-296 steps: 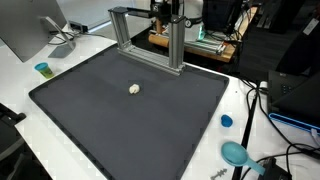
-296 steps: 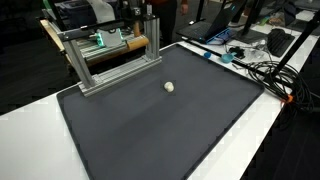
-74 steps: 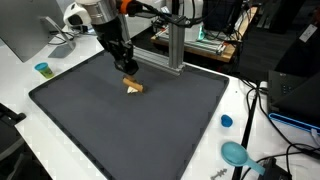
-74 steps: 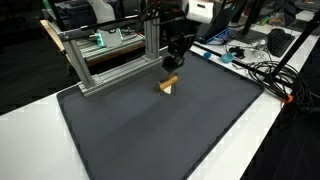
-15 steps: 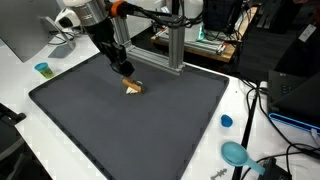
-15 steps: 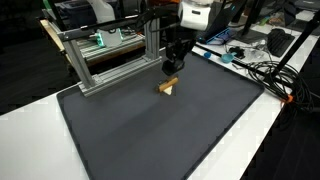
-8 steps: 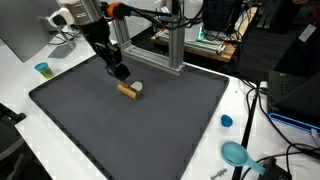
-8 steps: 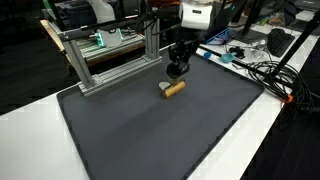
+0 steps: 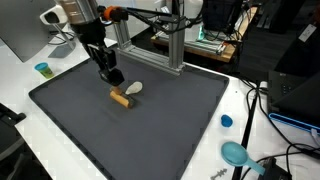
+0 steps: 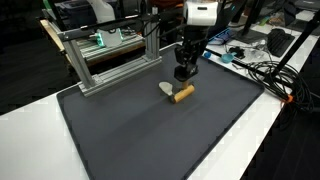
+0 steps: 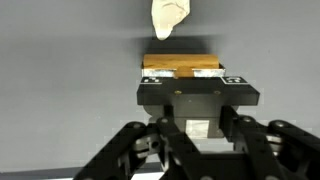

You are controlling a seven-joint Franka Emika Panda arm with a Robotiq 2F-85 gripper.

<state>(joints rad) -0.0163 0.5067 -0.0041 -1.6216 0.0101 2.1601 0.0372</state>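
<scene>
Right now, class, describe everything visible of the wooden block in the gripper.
The wooden block is small, tan and oblong, and looks like plain wood. It is held over the dark mat with a white lump close by one end. Whether they touch is unclear. The gripper has its fingers closed on it.

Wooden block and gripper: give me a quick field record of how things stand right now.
gripper: low over the mat, holding the wooden block; fingers closed on it
wooden block: held in the gripper over the mat
white lump: on the mat close by the block; contact unclear
mat: dark, flat
metal frame: upright at the mat's far edge
</scene>
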